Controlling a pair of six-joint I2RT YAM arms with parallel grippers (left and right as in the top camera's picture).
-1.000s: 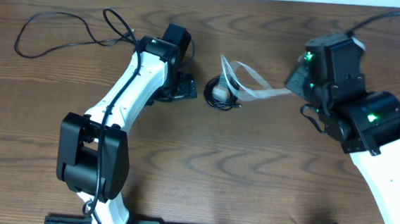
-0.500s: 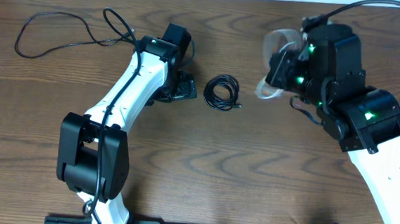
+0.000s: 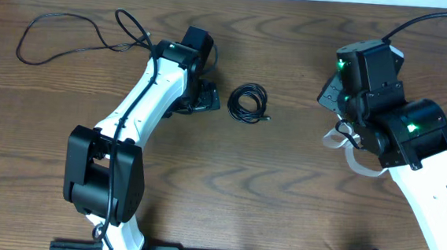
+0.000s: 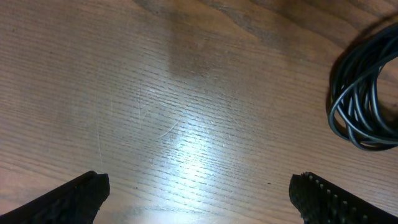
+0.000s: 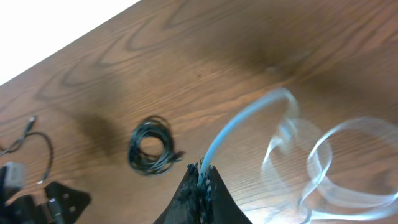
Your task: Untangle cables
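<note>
The right gripper [image 5: 200, 177] is seen clamped on the white cable [image 5: 245, 121], its blurred loops trailed beside it over open brown wooden table [image 3: 281, 200], while the left gripper [image 4: 199, 190] is held wide just beside the coiled black cable [image 3: 248, 103], and the loose black cable [image 3: 56, 31] is spread near the far-left edge.

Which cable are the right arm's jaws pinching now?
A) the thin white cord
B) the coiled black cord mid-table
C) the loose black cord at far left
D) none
A: the right wrist view shows the shut right jaws pinching the thin white cord; the coiled black cord and the loose black cord lie apart on the brown wooden table.
</note>
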